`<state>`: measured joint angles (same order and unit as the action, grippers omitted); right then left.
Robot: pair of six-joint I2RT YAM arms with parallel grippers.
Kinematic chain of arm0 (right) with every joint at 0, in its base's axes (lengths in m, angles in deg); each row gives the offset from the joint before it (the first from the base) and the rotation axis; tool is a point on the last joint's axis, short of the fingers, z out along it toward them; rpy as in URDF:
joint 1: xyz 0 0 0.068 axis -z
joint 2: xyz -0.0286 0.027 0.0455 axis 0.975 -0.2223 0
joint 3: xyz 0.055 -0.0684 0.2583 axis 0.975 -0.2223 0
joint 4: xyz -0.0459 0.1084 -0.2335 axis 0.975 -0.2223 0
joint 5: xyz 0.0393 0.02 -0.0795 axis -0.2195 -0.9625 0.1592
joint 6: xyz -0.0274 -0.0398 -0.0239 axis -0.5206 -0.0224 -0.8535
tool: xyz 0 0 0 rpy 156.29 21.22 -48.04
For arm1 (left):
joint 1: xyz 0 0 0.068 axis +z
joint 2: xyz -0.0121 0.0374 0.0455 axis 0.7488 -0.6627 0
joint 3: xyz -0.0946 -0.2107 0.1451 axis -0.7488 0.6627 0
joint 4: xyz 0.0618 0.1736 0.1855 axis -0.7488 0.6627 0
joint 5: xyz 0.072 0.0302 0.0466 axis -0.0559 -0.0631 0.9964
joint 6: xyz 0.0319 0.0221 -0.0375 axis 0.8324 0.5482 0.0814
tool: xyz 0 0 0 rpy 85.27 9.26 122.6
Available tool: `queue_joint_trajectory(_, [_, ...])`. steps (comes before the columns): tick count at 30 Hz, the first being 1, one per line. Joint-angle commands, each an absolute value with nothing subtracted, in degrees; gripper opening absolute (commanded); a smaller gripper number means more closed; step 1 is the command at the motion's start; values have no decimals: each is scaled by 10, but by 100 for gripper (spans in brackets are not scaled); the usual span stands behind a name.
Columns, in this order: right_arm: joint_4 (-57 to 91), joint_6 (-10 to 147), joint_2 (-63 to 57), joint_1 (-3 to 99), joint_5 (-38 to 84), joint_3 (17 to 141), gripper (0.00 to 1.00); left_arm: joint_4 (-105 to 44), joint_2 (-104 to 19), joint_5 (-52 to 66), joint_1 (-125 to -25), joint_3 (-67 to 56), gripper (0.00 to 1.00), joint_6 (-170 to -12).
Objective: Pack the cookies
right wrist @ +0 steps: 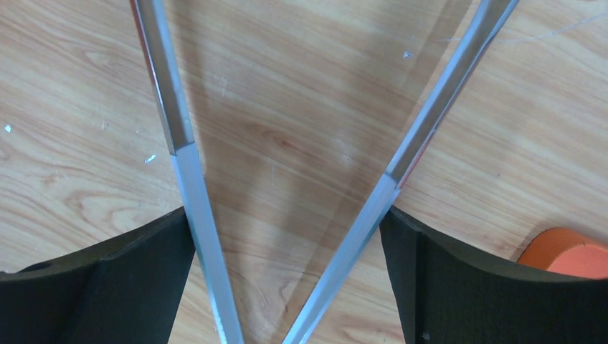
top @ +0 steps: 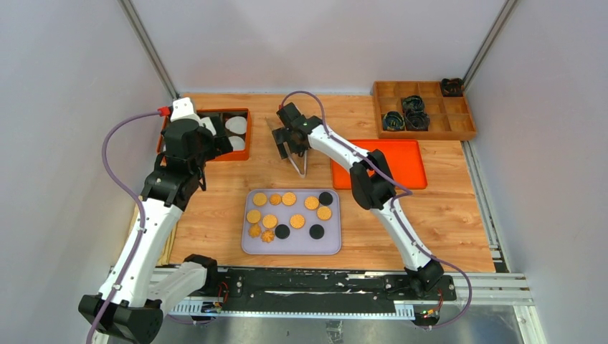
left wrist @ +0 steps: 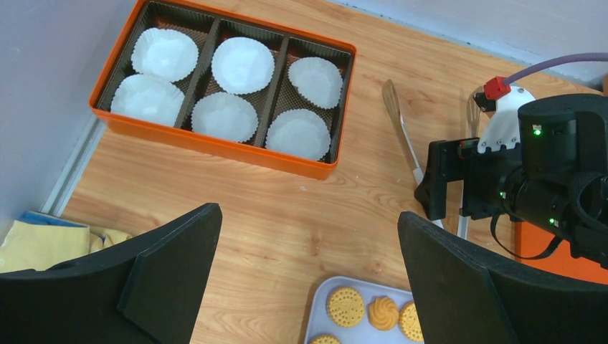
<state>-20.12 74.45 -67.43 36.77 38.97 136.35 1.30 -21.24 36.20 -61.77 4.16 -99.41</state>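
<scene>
The cookies (top: 269, 221) lie in loose rows on a pale lavender tray (top: 330, 245) at the middle of the wooden surface (top: 215, 215), just ahead of the two arm bases: mostly golden rounds, three black ones, and two brown flower shapes at the tray's near left corner. From the left wrist only a few of them show, cut off by the frame edge and a finger, with a dotted pattern clear on the round ones. Beyond the tray, metal tongs (right wrist: 185, 179) sit between the spread fingers (right wrist: 107, 287) of the right gripper (right wrist: 287, 222), each blade running along a finger's inner edge. Whether the fingers press on the blades cannot be told. The left gripper (left wrist: 308, 215) hangs with its fingers (left wrist: 165, 272) wide apart and nothing between them, short of an orange box (left wrist: 215, 143) holding six white paper cups (left wrist: 242, 64). From above, that arm hides part of the box. A flat orange tray (top: 401, 161) lies under the right arm. A wooden divided box (top: 452, 118) at the far right holds dark coiled things (top: 414, 113), too small to make out. A yellow cloth (left wrist: 43, 244) peeks out at the surface's left edge, half covered.
</scene>
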Motion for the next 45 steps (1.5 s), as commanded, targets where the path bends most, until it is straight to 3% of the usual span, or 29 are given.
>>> queue_joint_trajectory(1, [-233, 775, -708, 372, 386, 1379, 100, 5, -207, 357, -612, 45, 100, -987])
queue_joint_trajectory(13, [-229, 790, -730, 381, 419, 1380, 98, -4, -220, 334, -612, 47, 100, -992])
queue_joint_trajectory(16, [-229, 788, -722, 381, 433, 1372, 86, -5, -221, 337, -612, 49, 100, -990])
queue_joint_trajectory(20, [-228, 776, -709, 381, 453, 1365, 58, -4, -224, 343, -612, 47, 100, -990])
queue_joint_trajectory(25, [-225, 749, -678, 381, 483, 1342, 44, -5, -229, 346, -612, 48, 100, -994])
queue_joint_trajectory(30, [-215, 730, -625, 381, 496, 1311, 39, -10, -254, 333, -612, 46, 100, -1012])
queue_joint_trajectory(45, [-181, 694, -418, 381, 516, 1153, 40, -55, -384, 278, -612, 44, 99, -1027])
